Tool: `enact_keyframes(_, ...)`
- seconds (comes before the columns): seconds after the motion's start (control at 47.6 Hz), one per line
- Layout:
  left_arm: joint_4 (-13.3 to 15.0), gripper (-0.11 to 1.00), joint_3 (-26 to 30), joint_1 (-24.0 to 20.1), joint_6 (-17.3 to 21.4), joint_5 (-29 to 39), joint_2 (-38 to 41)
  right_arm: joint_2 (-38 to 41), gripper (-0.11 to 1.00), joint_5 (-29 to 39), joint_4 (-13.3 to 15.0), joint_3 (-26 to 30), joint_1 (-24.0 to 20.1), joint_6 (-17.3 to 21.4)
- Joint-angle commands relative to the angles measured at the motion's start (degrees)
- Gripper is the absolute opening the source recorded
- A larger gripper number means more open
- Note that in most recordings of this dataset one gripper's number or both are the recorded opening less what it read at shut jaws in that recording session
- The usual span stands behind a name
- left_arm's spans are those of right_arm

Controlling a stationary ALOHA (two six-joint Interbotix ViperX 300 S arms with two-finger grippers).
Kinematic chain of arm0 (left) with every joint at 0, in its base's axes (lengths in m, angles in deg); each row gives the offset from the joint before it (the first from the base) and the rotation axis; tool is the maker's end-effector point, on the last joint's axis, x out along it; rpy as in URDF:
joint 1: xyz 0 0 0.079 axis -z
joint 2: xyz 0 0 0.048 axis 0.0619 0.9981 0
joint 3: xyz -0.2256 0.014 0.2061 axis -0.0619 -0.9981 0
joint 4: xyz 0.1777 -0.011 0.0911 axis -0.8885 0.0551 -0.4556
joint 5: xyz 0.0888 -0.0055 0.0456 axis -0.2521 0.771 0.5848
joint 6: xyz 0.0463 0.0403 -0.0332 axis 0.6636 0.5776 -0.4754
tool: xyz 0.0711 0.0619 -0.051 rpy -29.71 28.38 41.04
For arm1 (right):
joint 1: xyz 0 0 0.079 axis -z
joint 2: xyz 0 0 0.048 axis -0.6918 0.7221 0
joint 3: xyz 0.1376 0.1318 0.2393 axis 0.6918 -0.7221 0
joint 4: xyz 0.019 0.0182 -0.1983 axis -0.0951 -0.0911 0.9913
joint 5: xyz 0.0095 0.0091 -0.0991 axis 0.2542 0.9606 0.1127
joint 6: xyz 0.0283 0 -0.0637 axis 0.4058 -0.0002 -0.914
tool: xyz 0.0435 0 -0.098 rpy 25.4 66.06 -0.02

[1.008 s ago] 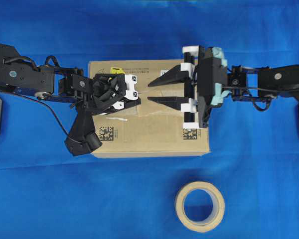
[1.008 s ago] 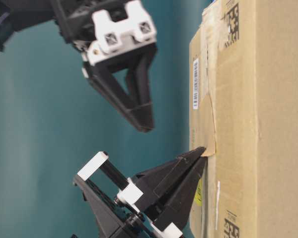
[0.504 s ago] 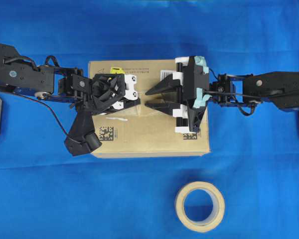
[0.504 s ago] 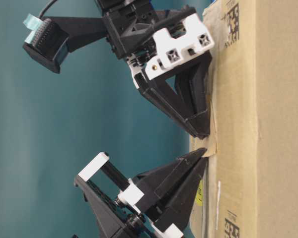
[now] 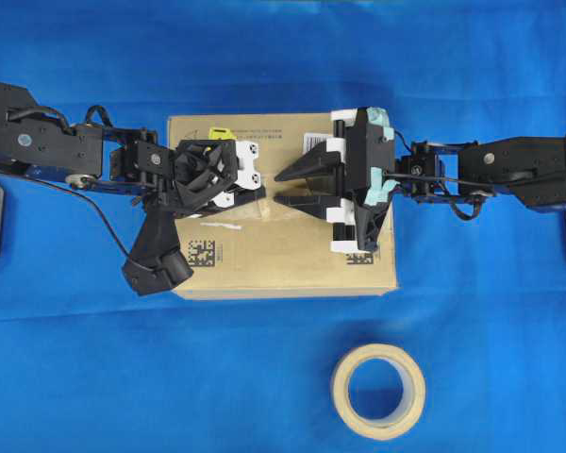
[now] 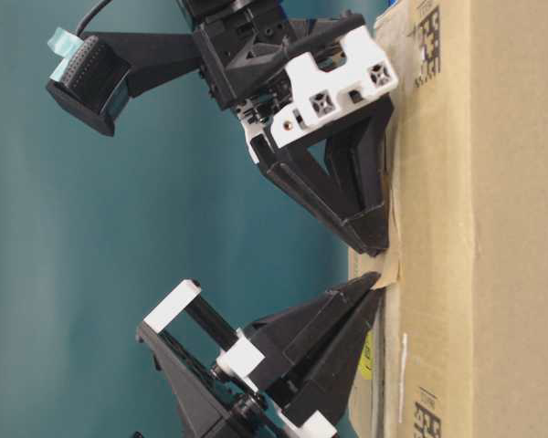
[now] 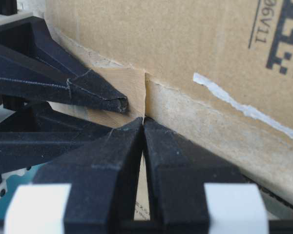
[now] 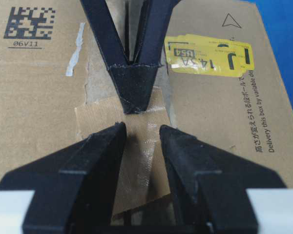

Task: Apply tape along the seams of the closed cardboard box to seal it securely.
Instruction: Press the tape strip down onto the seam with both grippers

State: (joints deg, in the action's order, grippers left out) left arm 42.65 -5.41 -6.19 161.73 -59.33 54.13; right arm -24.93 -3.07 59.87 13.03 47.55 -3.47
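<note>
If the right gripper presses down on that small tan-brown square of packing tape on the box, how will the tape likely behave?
The small tan-brown square of packing tape looks thin and limp; its edge curls off the brown cardboard box in the table-level view, so it should probably flatten easily. Its glossy, wrinkled patch suggests that it may crease. Pinched by the shut left gripper, it likely won't slide.

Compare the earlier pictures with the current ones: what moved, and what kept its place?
The right gripper travelled leftward over the cardboard box and came down, its open jaws now straddling the tape patch on the seam. Nothing was grasped or released. The left gripper stayed shut, pinching the tape's edge, and the box and tape roll kept their places.
</note>
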Motion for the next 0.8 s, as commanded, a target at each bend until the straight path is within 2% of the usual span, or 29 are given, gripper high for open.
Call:
enact_keyframes(0.0,-0.09,0.01,1.05,-0.18,-0.09,-0.09,-0.62,-0.44,0.38,-0.26,-0.09,0.70,0.00,0.00)
enact_keyframes(0.147,0.00,0.01,1.58,-0.44,0.00,0.00,-0.53,-0.44,0.38,-0.26,-0.09,0.79,0.00,0.09)
enact_keyframes(0.189,0.00,0.05,1.58,-0.53,0.00,0.00,-0.44,-0.44,0.38,-0.26,-0.09,0.79,0.00,0.09)
enact_keyframes(0.252,0.00,0.18,1.58,-0.79,0.18,-0.09,-0.44,-0.44,0.38,-0.35,-0.09,0.79,0.00,0.09)
enact_keyframes(0.441,-0.09,0.70,1.93,-0.88,0.35,-0.09,-0.35,-0.44,0.38,-0.26,-0.09,0.70,0.00,0.09)
enact_keyframes(0.483,-0.18,0.78,2.29,-0.88,0.18,0.00,-0.26,-0.44,0.38,-0.26,-0.18,0.79,0.00,0.09)
enact_keyframes(0.63,-0.18,0.69,4.04,-0.88,0.09,2.64,0.09,-0.44,0.38,-0.26,-0.18,0.62,0.00,0.09)
enact_keyframes(0.777,-0.62,0.68,7.03,-0.88,0.18,8.17,1.58,-0.44,0.38,-0.26,-0.09,0.62,0.00,0.09)
